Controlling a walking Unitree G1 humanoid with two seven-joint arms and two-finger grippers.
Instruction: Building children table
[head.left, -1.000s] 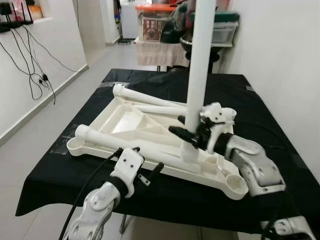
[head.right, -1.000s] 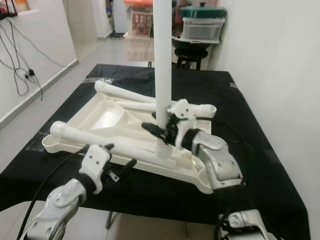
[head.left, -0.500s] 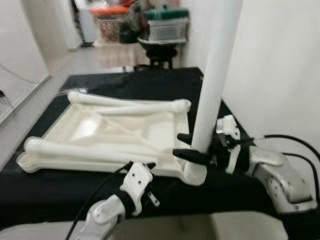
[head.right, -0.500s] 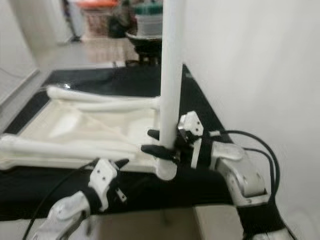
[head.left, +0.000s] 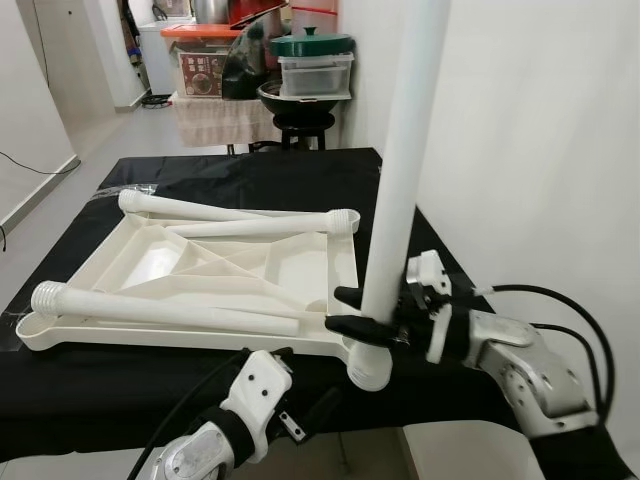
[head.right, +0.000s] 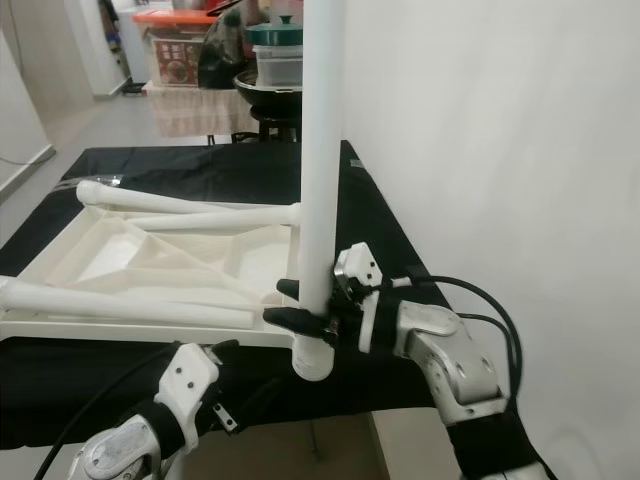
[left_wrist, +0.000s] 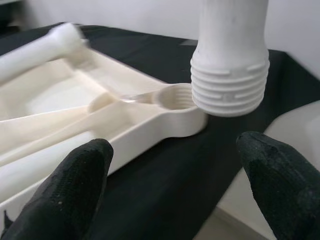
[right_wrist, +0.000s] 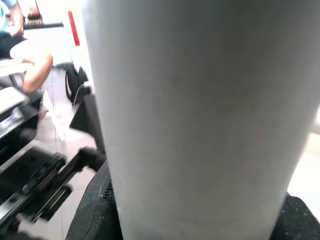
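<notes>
The white table top (head.left: 200, 265) lies upside down on the black cloth. My right gripper (head.left: 365, 310) is shut on a white table leg (head.left: 405, 150) and holds it upright. The leg's threaded end (left_wrist: 230, 85) hangs just above and beside the near right corner socket (left_wrist: 175, 97), apart from it. My left gripper (head.right: 245, 370) is low at the table's front edge, left of that corner, open with nothing between its fingers (left_wrist: 75, 185). Three more legs lie on the table top: one along the near side (head.left: 160, 310) and two at the far side (head.left: 200, 210).
A white wall (head.left: 540, 150) stands close on the right. The black-clothed table (head.left: 250, 170) reaches back to a stool with a pot and stacked containers (head.left: 315, 60). Open floor (head.left: 60, 150) lies to the left.
The camera has swung to the right. Relative to the table top, the upright leg has gone from the near rim out to the near right corner. The left gripper stays low in front.
</notes>
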